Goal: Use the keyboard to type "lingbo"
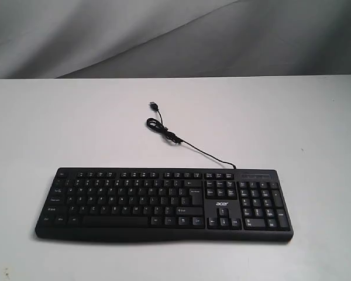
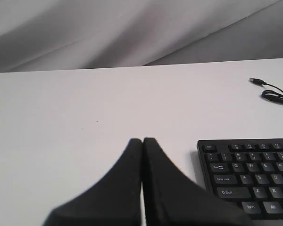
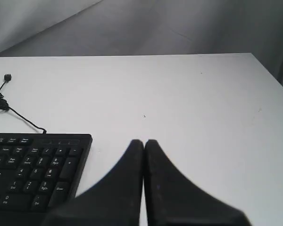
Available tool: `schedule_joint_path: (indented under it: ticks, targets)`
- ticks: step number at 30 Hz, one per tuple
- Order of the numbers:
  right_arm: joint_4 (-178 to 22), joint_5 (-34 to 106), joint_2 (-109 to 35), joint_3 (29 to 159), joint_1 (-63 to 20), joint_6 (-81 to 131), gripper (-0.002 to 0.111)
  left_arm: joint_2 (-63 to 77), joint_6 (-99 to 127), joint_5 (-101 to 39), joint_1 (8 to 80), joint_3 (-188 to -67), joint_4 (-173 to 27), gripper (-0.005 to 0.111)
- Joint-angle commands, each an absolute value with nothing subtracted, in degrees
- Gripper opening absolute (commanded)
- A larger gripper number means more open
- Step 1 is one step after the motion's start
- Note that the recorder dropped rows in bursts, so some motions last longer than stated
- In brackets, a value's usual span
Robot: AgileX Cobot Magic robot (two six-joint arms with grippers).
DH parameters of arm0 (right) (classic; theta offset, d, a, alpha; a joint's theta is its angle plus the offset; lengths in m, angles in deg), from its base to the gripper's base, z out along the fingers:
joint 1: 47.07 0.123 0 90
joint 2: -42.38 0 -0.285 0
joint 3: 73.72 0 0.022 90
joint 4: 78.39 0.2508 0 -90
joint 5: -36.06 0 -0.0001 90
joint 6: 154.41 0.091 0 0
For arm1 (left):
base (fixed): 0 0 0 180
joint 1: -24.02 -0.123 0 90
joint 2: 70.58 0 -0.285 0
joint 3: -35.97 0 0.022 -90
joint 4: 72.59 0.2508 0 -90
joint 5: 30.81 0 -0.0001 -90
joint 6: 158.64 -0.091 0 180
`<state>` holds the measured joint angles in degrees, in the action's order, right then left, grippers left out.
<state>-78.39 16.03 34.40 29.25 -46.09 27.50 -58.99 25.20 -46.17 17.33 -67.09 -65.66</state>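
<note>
Pincers both pressed together, nothing held: left gripper [image 2: 142, 140] and right gripper [image 3: 143, 141] sit low over the white table [image 1: 76, 117], tips aimed at its far edge, neither touching a key. Keyboard [image 1: 164, 202] lies flat between them. Its long axis runs from one gripper to the other, with the Esc end just beside the left one and the number pad end just beside the right. Cable [image 1: 187, 146] exits the far side, away from both, loosely coiled.
</note>
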Motion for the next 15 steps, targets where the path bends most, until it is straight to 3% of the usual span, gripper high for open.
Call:
schedule_joint_path:
  ticks: [1,6,15]
  targets:
    - [-78.8,16.6,34.6,29.1,-46.5,27.5,0.0,-58.6,25.3,-45.8,17.3,-66.8,-65.9,0.0]
    - [-77.7,40.5,34.6,29.1,-46.5,27.3,0.0,-58.6,25.3,-45.8,17.3,-66.8,-65.9,0.0]
    - [-71.5,56.5,34.6,29.1,-46.5,36.5,0.0,-58.6,25.3,-45.8,17.3,-66.8,-65.9,0.0]
